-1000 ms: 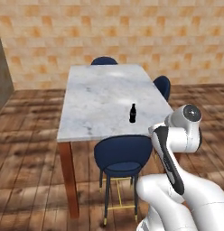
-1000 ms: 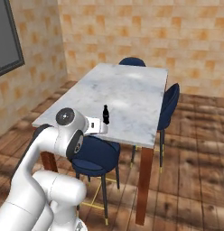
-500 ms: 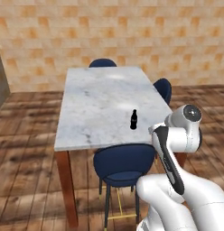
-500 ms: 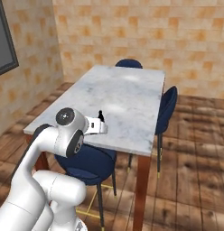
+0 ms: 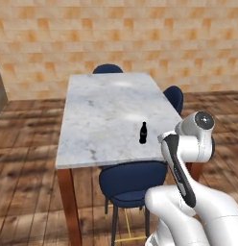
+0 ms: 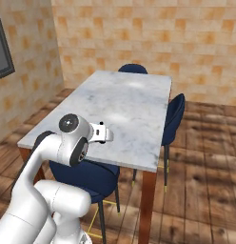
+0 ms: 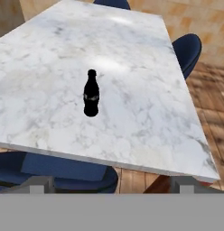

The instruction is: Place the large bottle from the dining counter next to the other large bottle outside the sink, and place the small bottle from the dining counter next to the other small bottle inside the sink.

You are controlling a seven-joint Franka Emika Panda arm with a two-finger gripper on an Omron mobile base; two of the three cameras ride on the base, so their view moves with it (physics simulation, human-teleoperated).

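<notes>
One slim glossy-black small bottle (image 7: 91, 94) upright on the veined marble dining counter (image 7: 145, 103) — claw (image 7: 109, 184) spread wide, empty.

White arm (image 5: 188, 192) (dark joint bands)

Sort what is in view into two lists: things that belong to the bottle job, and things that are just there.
Part of the job:
- small bottle, upright on the marble
- dining counter
- gripper, open, short of the bottle

Just there:
- blue chairs around the counter
- brick wall
- wooden floor
</notes>
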